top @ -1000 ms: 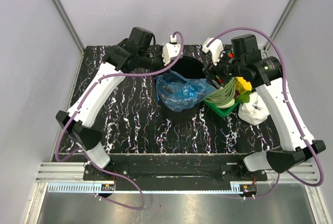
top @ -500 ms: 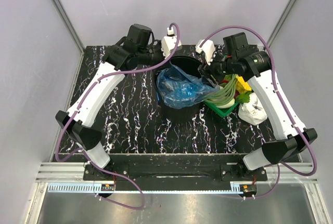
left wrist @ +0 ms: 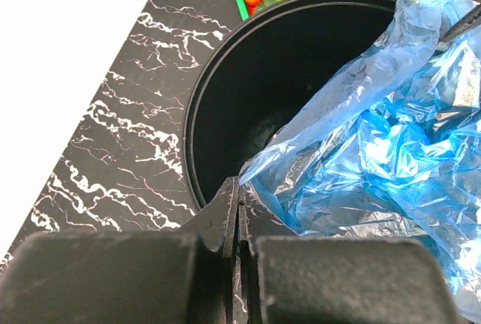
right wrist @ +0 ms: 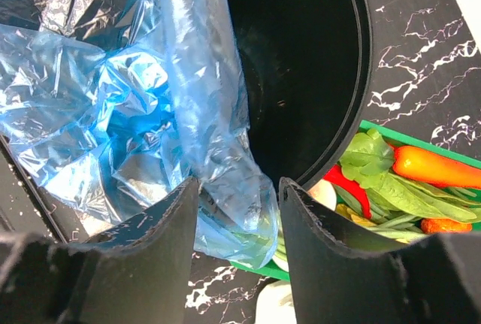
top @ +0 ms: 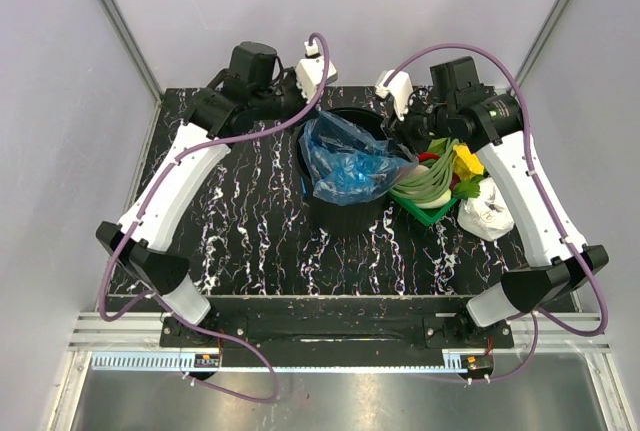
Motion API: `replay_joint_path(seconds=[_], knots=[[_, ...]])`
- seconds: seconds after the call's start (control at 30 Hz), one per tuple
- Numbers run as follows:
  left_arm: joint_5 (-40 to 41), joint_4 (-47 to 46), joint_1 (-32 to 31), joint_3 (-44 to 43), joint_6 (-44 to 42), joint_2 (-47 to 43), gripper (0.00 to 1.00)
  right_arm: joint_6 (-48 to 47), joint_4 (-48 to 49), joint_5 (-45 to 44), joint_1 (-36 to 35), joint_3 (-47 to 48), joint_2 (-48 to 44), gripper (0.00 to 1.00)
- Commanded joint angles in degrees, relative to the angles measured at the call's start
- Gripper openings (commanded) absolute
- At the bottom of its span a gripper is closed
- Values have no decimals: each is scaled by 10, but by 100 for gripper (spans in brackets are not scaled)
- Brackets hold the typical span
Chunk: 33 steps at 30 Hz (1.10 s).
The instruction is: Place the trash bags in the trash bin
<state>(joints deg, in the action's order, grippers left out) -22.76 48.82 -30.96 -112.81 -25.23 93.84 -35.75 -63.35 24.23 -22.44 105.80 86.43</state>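
A translucent blue trash bag (top: 345,163) lies crumpled over the mouth of the black trash bin (top: 345,215) at the table's middle back. My left gripper (left wrist: 240,192) is shut on the bag's (left wrist: 391,136) edge, just over the bin's back-left rim. At the bin's right side, my right gripper (right wrist: 239,189) stands open with a hanging fold of the bag (right wrist: 225,151) between its fingers. That fold drapes outside the bin's rim (right wrist: 361,76). In the top view the left gripper (top: 306,117) and right gripper (top: 408,134) flank the bin.
A green tray (top: 432,214) of vegetables sits right beside the bin, under the right gripper; an orange carrot (right wrist: 436,168) and leafy greens (right wrist: 368,160) show there. A white wrinkly plastic lump (top: 488,213) lies right of the tray. Walls enclose the black marbled table (top: 240,221).
The left gripper has moved toward the back of the table and the bag has shifted further over the bin's mouth. The right jaws have narrowed around the bag's fold.
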Motion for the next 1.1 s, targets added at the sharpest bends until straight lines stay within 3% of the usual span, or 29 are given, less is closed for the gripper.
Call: replay_joint_path(seconds=[0.0,0.47,0.8,1.07], knots=[[18,-41,6,8,19,-40,0,-6,-3,19,3,-2,-6,54],[-8,-55,7,15,37,-63,0,19,30,-6,4,0,-7,58],[-3,-65,7,7,48,-51,0,58,-14,102,-5,21,-65,60],[-4,-59,7,14,55,-48,0,44,-17,45,-139,-8,-89,61]])
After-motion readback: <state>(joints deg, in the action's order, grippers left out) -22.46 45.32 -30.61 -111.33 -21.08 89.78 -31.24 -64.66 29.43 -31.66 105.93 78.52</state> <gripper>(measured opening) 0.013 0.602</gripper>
